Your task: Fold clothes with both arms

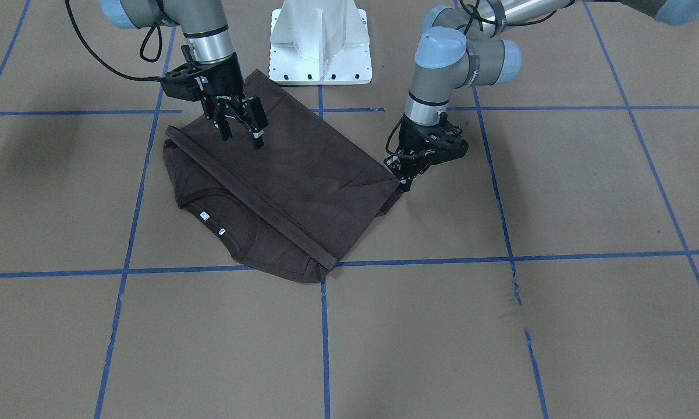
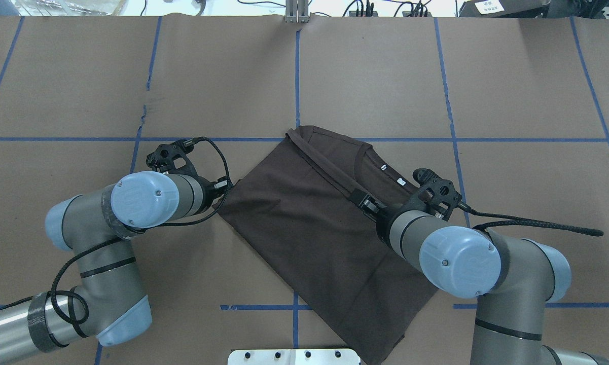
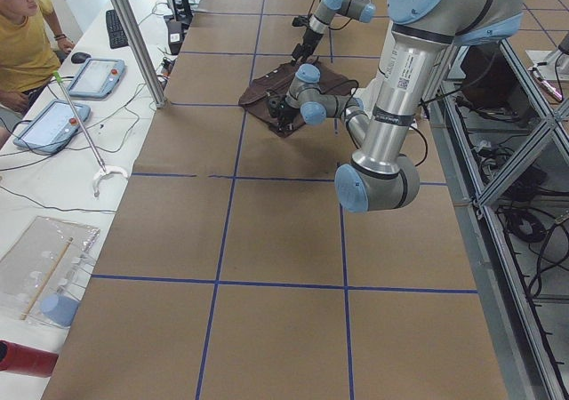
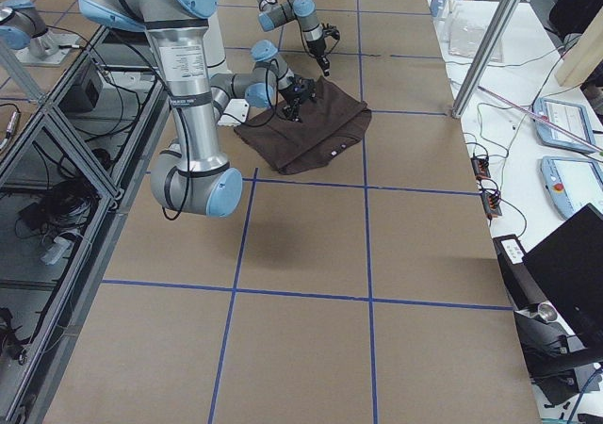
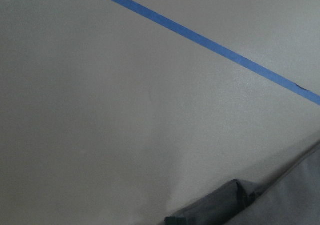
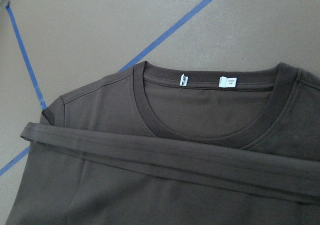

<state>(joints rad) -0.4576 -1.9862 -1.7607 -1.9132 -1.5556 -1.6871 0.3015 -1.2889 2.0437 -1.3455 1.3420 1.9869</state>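
Nothing is reading clearly in any view. Two small white neck tags [image 6: 227,82] are sitting inside the ribbed collar of the T-shirt [image 6: 165,175], toward twelve o'clock in the right wrist view, and each is carrying dark print that is too small to make out. Faint pale lettering is running along the silver tube of the near left arm [image 3: 402,69] in the exterior left view, and a white label [image 2: 489,6] is lying on a dark box at one o'clock beyond the worktop in the overhead view, both too blurred to read.
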